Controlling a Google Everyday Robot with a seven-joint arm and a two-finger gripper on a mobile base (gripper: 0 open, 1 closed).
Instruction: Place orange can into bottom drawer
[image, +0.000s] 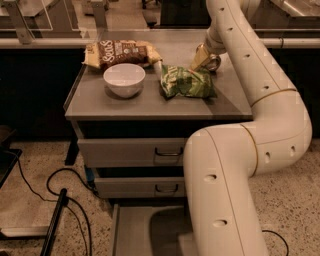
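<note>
My gripper (202, 58) is over the back right of the cabinet top, just behind the green snack bag (187, 82). The orange can (214, 62) shows only as a round silver-rimmed end right at the gripper; the rest of it is hidden behind the gripper. The bottom drawer (134, 231) is pulled out near the floor, showing a flat grey tray. My arm (235, 165) covers its right part.
A white bowl (124, 78) and a brown snack bag (120, 53) sit on the cabinet top (100, 100). The two upper drawers (130, 151) are closed. Black cables (55, 185) lie on the floor to the left.
</note>
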